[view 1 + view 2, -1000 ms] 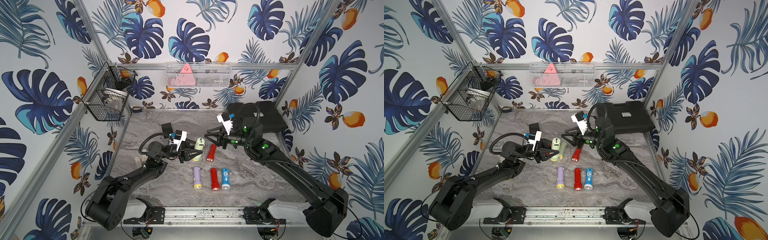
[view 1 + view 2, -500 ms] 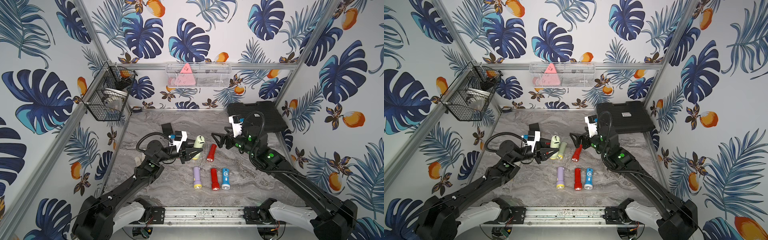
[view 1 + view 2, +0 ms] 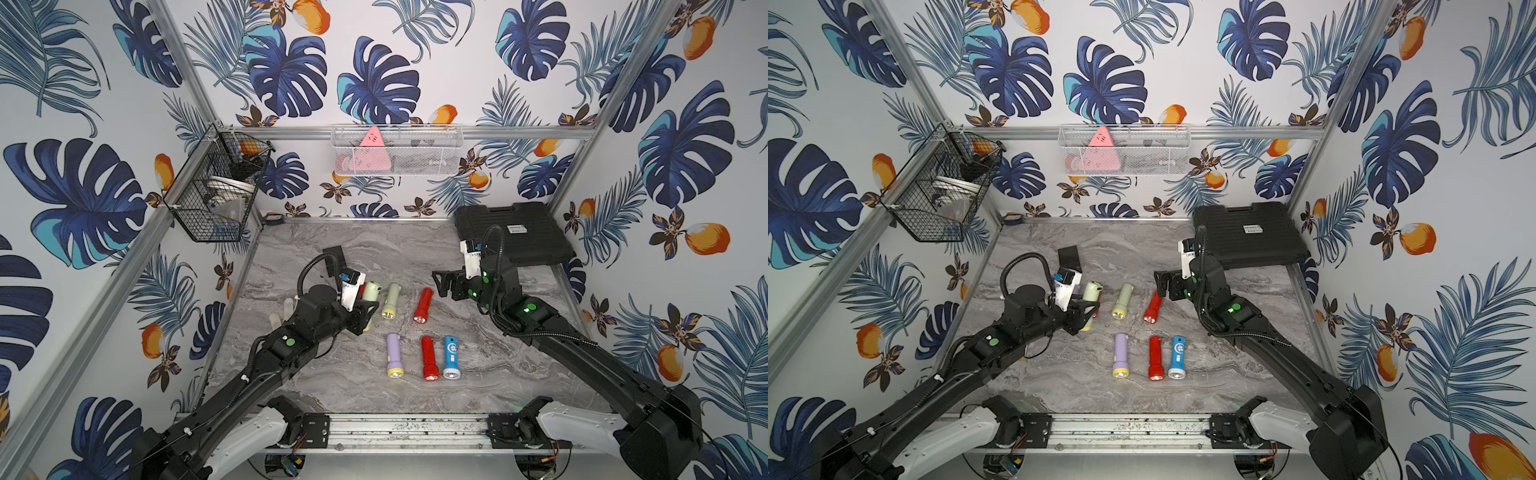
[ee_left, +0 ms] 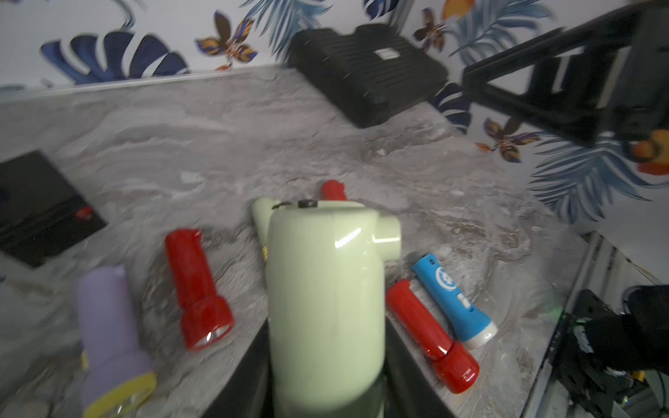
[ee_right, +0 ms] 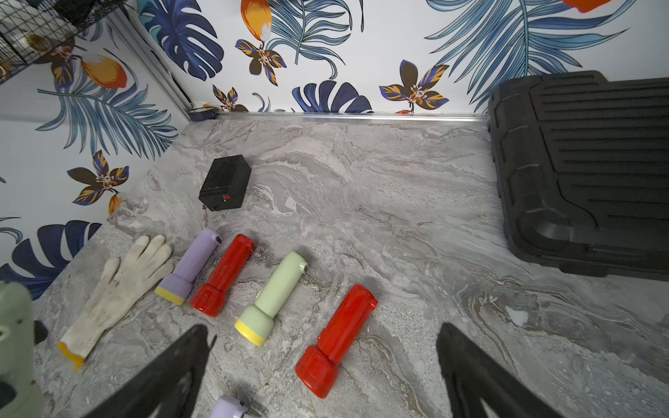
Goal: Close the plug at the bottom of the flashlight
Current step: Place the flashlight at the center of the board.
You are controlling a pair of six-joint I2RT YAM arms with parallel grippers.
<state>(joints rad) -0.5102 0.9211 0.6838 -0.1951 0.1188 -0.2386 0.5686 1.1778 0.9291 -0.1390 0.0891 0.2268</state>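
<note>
My left gripper (image 3: 365,311) (image 3: 1086,311) (image 4: 325,380) is shut on a pale green flashlight (image 3: 370,291) (image 3: 1091,291) (image 4: 325,289), holding it off the marble table. Its bottom end points toward the back wall. A small black piece (image 4: 307,203) shows at that end, and I cannot tell how the plug sits. My right gripper (image 3: 441,283) (image 3: 1162,283) (image 5: 322,327) hangs open and empty well to the right of the held flashlight, above a red flashlight (image 3: 423,305) (image 5: 336,340) lying on the table.
Lying on the table are another pale green flashlight (image 3: 390,300), a lilac flashlight (image 3: 394,355), a second red flashlight (image 3: 429,358) and a blue flashlight (image 3: 451,357). A white glove (image 5: 119,289) and a black box (image 5: 225,182) lie left, a black tool case (image 3: 511,232) back right.
My right gripper opened wide and its arm drew back to the right, away from the held flashlight. My left gripper shifted a little left with the flashlight.
</note>
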